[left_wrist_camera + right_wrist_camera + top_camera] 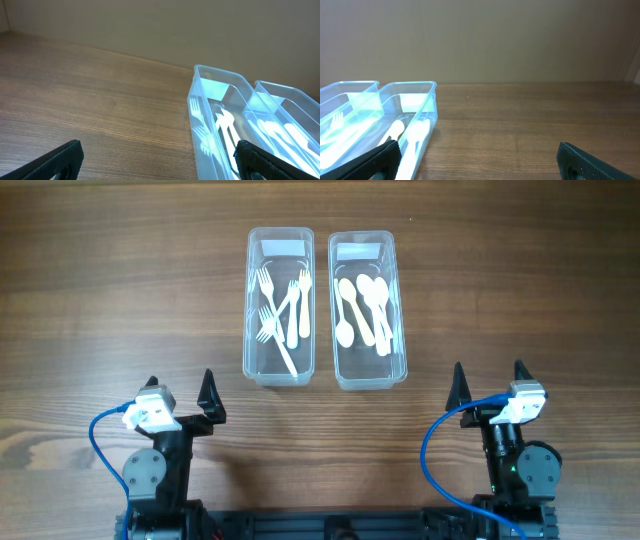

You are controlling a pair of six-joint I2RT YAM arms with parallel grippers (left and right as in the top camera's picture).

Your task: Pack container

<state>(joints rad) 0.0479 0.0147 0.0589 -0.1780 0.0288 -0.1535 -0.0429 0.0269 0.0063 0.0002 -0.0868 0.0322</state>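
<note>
Two clear plastic containers stand side by side at the table's middle back. The left container holds several white plastic forks. The right container holds several cream plastic spoons. My left gripper is open and empty near the front left, well short of the containers. My right gripper is open and empty near the front right. The left wrist view shows the fork container to its right between open fingers. The right wrist view shows the spoon container at its left, fingers open.
Brown wooden table all round. Blue cables loop beside each arm base at the front edge. A plain beige wall rises behind the table in the wrist views.
</note>
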